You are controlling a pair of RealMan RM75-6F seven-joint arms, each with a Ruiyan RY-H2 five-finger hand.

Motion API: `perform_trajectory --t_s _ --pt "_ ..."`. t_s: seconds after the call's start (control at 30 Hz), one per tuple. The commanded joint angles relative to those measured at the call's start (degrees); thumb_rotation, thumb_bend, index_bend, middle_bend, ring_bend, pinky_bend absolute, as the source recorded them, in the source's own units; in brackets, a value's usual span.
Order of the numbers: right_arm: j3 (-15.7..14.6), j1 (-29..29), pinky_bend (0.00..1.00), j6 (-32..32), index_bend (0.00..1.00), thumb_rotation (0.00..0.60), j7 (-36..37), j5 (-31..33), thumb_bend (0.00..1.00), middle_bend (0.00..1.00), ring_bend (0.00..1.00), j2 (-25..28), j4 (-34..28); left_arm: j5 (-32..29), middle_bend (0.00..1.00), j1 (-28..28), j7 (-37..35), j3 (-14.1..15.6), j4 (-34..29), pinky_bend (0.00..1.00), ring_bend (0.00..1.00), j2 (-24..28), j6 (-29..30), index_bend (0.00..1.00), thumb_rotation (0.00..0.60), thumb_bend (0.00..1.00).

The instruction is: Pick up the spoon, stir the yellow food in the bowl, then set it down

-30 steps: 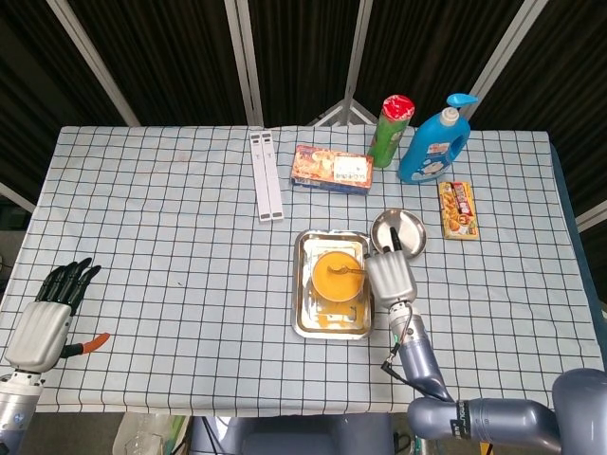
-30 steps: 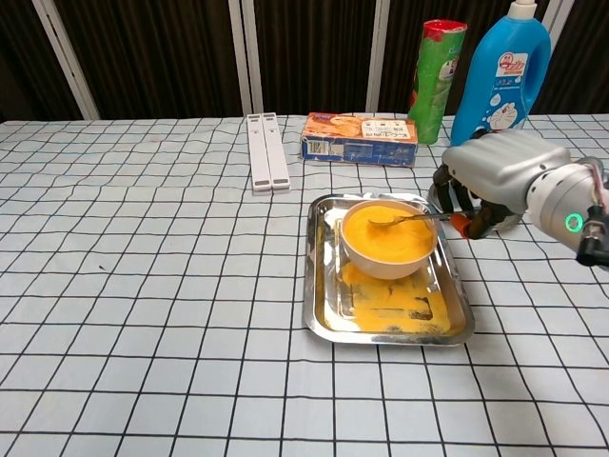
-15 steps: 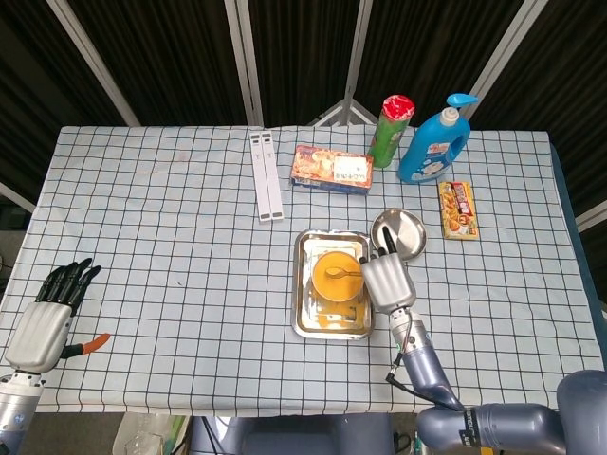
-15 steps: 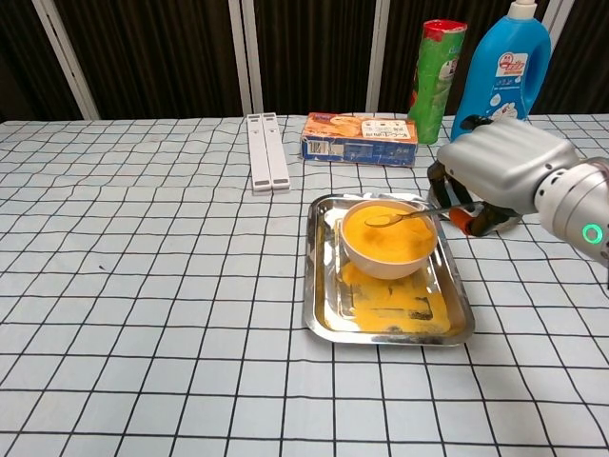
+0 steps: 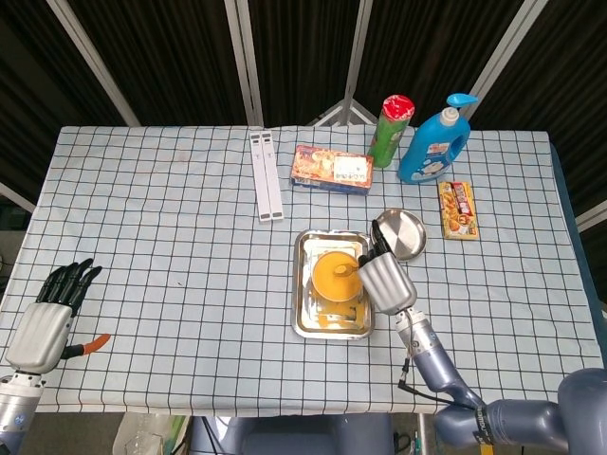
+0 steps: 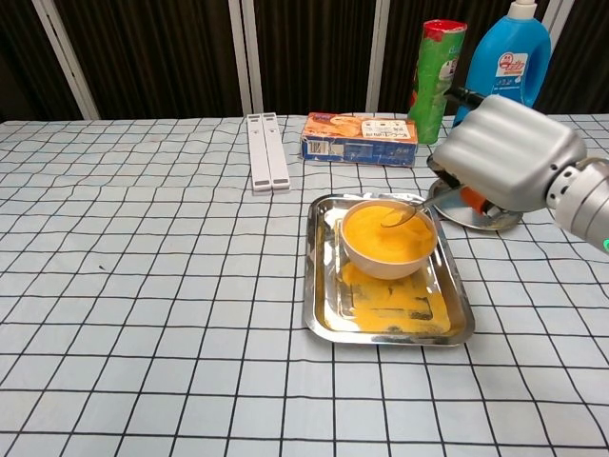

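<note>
While right hand [image 6: 509, 152] grips spoon [image 6: 403, 212], tip dipped in yellow food [image 6: 384, 233] at bowl [image 6: 388, 259] right side, on tray [image 6: 324, 314]: stir slow, small circles, stay off rim. Left hand [image 5: 43, 327] idle near-left, fingers loosely together, holding nothing.

Head view: high above the table [image 5: 142, 218], looking steeply down — takes in the whole checked cloth, far off.
Chest view: low and close, facing obliquely down across the table toward the dark back wall.
Shared: tray [image 5: 305, 318] [image 6: 319, 319], bowl [image 5: 327, 284] [image 6: 385, 262], right hand [image 5: 384, 282] [image 6: 509, 152].
</note>
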Motion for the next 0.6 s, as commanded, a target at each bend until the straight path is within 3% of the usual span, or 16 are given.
perform_trajectory --t_s 0.03,0.4,0.6 --pt "-0.3 0.0 0.0 0.0 0.61 0.6 -1.1 -1.1 0.55 0.61 0.43 0.6 0.4 0.1 0.0 0.0 0.0 0.0 0.0 0.04 0.0 0.0 0.0 0.0 0.6 0.0" --pt "-1.1 0.3 0.0 -1.4 0.61 0.6 -6.5 -4.8 0.54 0.61 0.43 3.4 0.4 0.2 0.0 0.0 -0.1 0.0 0.0 0.04 0.0 0.0 0.1 0.0 0.6 0.0" --pt "-3.4 1.0 0.0 -2.2 0.61 0.6 -11.9 -10.1 0.54 0.61 0.43 4.4 2.2 0.2 0.0 0.0 -0.1 0.0 0.0 0.04 0.0 -0.1 0.2 0.0 0.6 0.0"
